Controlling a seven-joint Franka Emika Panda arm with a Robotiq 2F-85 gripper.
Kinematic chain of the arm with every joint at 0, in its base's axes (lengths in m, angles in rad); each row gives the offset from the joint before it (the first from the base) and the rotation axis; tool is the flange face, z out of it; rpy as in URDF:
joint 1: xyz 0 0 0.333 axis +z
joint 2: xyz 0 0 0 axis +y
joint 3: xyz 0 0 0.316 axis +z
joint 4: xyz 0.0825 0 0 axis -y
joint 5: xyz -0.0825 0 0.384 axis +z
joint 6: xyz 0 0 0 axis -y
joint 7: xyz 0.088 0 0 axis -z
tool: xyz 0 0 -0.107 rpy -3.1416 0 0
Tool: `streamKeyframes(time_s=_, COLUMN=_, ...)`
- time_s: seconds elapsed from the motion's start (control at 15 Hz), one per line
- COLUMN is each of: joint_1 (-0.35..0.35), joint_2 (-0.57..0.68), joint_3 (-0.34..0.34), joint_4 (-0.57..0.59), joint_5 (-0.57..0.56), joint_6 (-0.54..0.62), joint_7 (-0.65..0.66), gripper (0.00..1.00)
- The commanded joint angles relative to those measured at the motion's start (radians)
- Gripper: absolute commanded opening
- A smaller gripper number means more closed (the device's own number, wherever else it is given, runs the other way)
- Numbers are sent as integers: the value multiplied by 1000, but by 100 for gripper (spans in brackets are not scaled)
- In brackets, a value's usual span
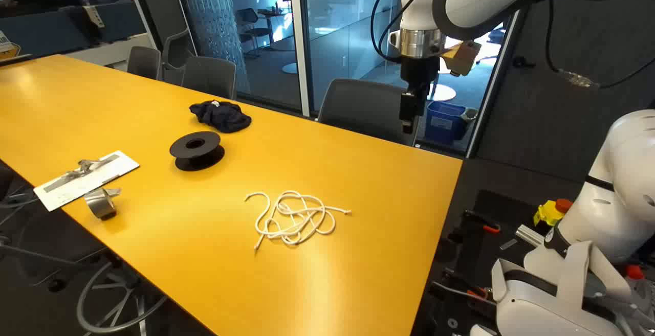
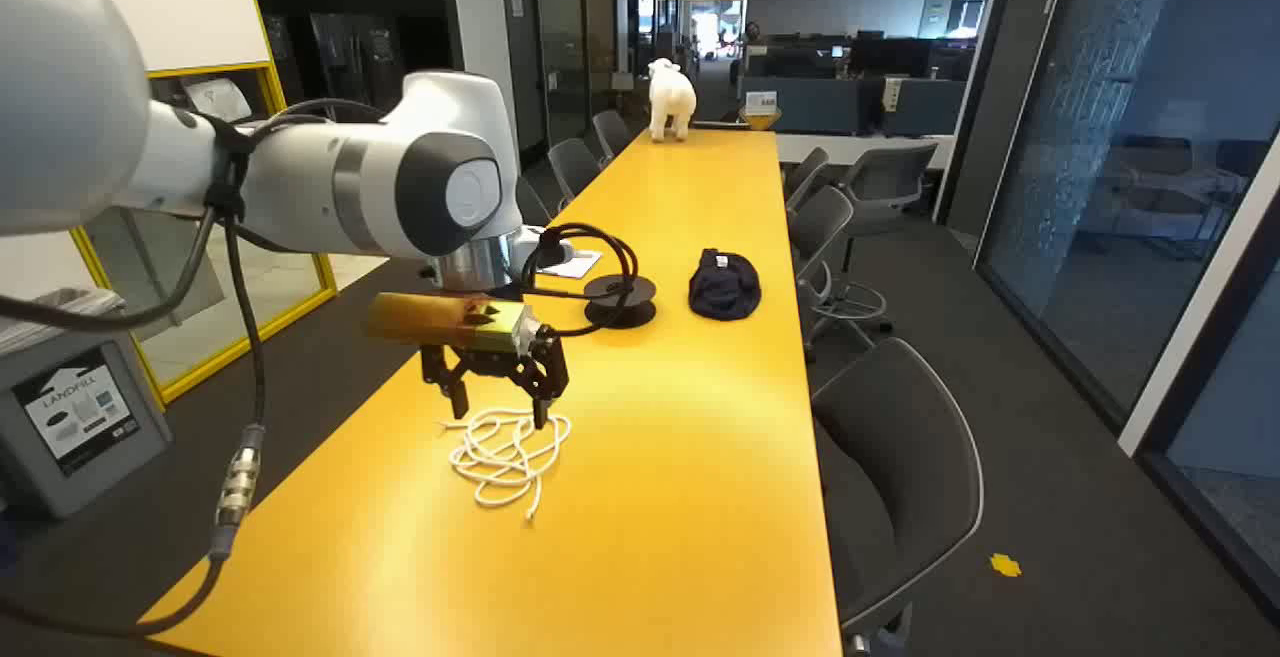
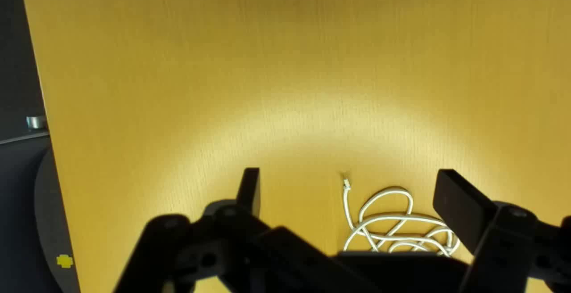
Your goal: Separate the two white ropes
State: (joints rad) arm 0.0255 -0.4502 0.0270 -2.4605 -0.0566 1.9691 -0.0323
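The two white ropes lie tangled together in one loose pile on the yellow table, in both exterior views [image 1: 302, 218] [image 2: 500, 462]. Several loops cross each other, and a few loose ends stick out at the sides. I cannot tell which loop belongs to which rope. My gripper [image 2: 501, 415] is open and empty, held well above the table. In an exterior view it shows edge-on [image 1: 408, 121]. In the wrist view the fingers [image 3: 351, 190] are wide apart. The ropes [image 3: 401, 216] show below, between the fingers and toward the right one; the gripper body hides their lower part.
A black spool [image 1: 195, 144] and a dark cloth item [image 1: 222, 116] stand farther along the table [image 1: 358, 172]. A silver tape roll [image 1: 100, 204] and a white board with dark objects [image 1: 123, 164] lie near the long edge. Chairs [image 2: 900, 477] line the side.
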Motion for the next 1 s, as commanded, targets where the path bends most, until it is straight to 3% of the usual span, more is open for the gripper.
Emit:
streamKeyframes(time_s=0.0, joint_1=1, joint_2=0, joint_3=-1, joint_4=6, joint_5=-1, joint_6=-2, joint_7=1, gripper=100)
streamKeyframes(time_s=0.27, joint_1=-1, joint_2=0, joint_3=-1, joint_4=16, joint_5=-1, joint_6=10, joint_7=7, gripper=100)
streamKeyframes(time_s=0.53, joint_1=0, joint_2=70, joint_3=3, joint_4=6, joint_5=10, joint_6=131, joint_7=43, gripper=100)
streamKeyframes(time_s=0.93, joint_1=11, joint_2=393, joint_3=2, joint_4=125, joint_5=25, joint_6=356, joint_7=6, gripper=100)
